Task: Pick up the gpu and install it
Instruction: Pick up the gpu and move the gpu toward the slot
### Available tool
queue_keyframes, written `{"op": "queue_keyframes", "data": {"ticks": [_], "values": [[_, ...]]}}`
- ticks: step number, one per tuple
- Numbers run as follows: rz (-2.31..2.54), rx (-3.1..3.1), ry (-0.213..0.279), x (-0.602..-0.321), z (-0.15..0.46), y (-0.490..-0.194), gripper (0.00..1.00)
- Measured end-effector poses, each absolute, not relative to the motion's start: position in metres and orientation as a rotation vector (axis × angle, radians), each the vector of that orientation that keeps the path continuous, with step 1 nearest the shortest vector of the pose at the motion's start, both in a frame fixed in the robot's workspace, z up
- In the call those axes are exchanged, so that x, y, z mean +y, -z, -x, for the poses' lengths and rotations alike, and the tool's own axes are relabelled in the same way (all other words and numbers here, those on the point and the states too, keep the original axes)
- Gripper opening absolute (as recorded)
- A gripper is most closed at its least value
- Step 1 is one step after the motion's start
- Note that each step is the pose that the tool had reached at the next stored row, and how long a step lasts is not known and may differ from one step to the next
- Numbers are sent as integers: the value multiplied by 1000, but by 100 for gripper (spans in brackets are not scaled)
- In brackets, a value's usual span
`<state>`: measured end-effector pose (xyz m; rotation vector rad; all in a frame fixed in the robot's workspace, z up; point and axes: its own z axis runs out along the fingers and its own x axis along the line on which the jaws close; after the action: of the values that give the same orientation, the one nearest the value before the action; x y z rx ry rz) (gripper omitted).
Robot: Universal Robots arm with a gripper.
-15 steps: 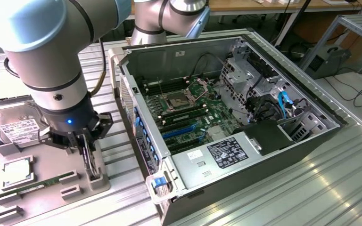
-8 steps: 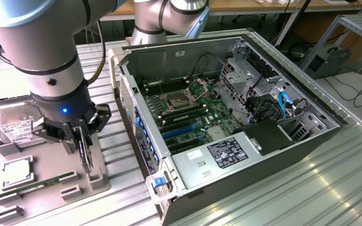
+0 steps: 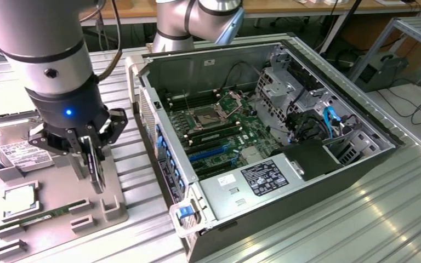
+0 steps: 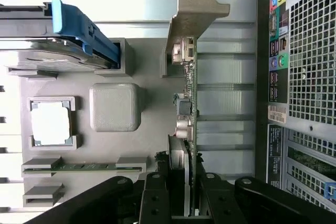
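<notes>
Gpu (image 4: 189, 103) gripped edge-on by claw (image 4: 182, 196), over grey tray (image 3: 53, 192), memory stick (image 3: 41, 217) nearby, open computer case (image 3: 195, 71) beside

The arm (image 3: 46, 33) is a thick silver-grey tube, smooth and matt, ringed by a dark band (image 3: 20, 56) where two sections meet. A small dark hex screw (image 3: 50, 72) sits in the metal just under that band. Lower down the wrist (image 3: 64, 98) is black, with a round blue light (image 3: 68, 112) glowing on its face. A second silver section (image 3: 177, 24) ends in a light blue rounded cap (image 3: 221, 6). The tool (image 3: 86, 150) is black too, built of flat hinged links (image 4: 157, 200) with rounded ends. Small silver pins (image 4: 153, 175) mark the hinges, and the link faces have a dull sheen.
</notes>
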<state>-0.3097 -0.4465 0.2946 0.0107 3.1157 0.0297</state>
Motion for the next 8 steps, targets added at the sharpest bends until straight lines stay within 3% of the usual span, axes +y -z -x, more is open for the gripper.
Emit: {"op": "queue_keyframes", "data": {"ticks": [8], "values": [[-11, 3116, -30, -447, 310, -320, 27]]}}
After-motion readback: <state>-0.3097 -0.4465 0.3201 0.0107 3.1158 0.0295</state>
